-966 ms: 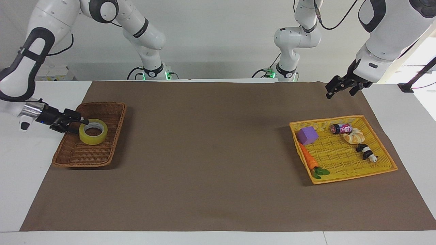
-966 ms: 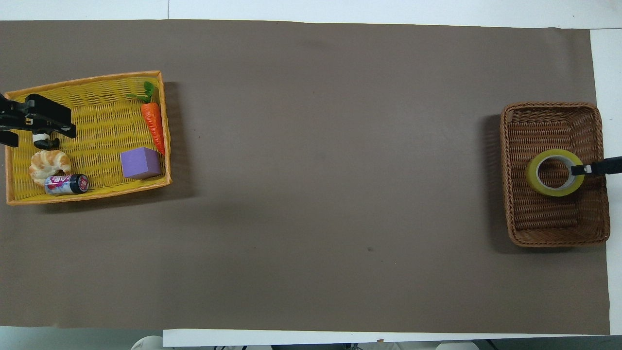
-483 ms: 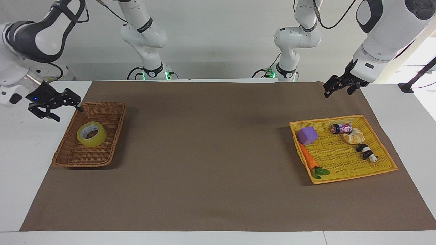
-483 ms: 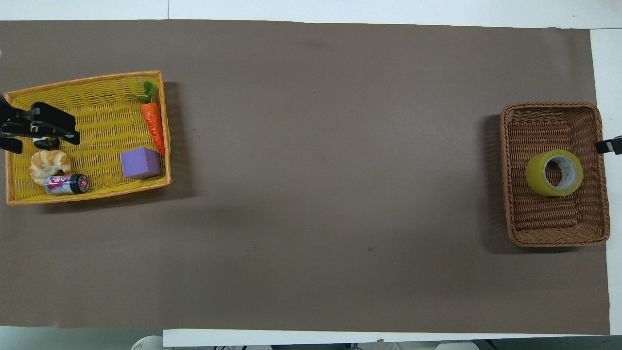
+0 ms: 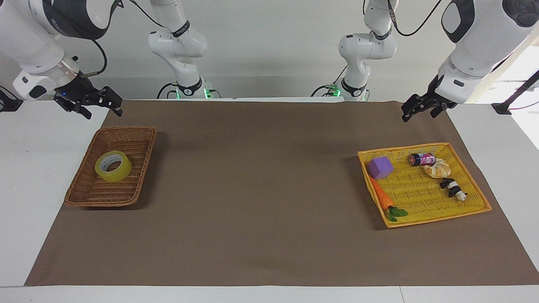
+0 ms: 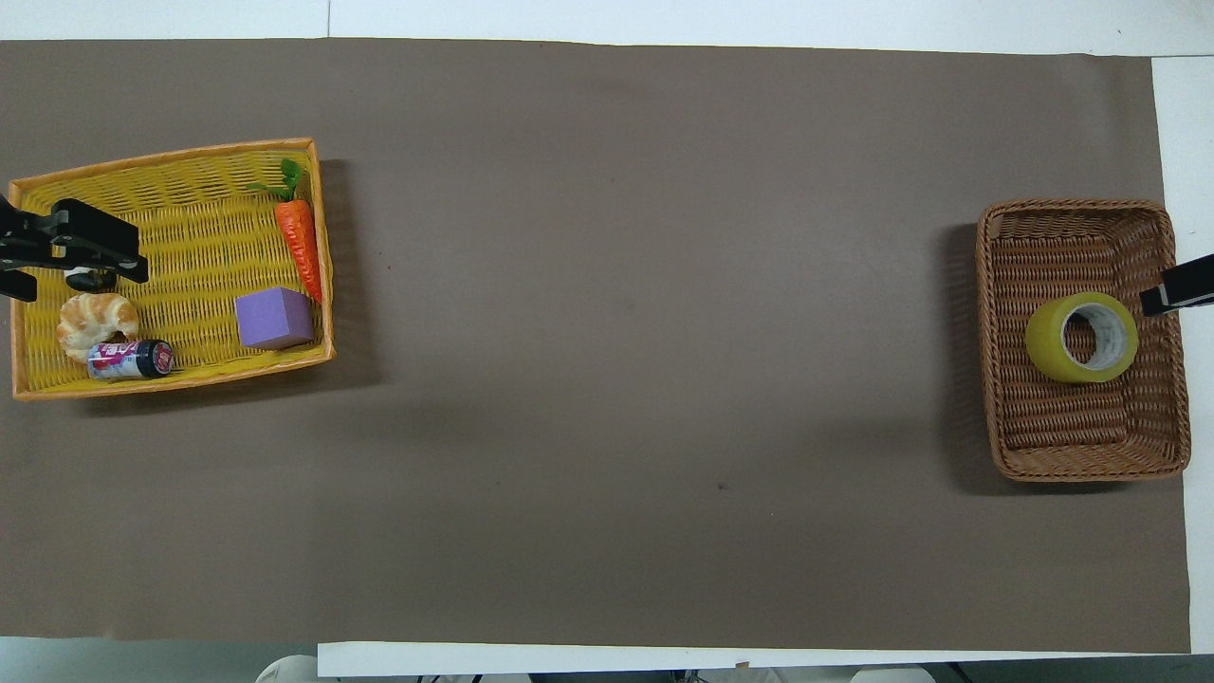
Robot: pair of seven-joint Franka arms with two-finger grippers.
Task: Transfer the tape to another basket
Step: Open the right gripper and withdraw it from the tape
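Wicker holds the prize: the tape [image 5: 113, 166] lies on its side in the basket [image 5: 139, 135] at the right arm's end of the counter [image 5: 261, 176], nothing touching it; the right gripper [image 5: 97, 104] hangs empty in the air high above the basket, near the middle of its outer long side, its fingers spread apart; the left gripper [image 5: 422, 109] waits, fingers likewise parted and empty, raised high over the yellow tray [image 5: 480, 198]; the move looks finished, so the step in hand is, I judge, to clear off; do it well by lifting straight up and away from the basket's rim, so no finger catches the weave or nudges the roll.
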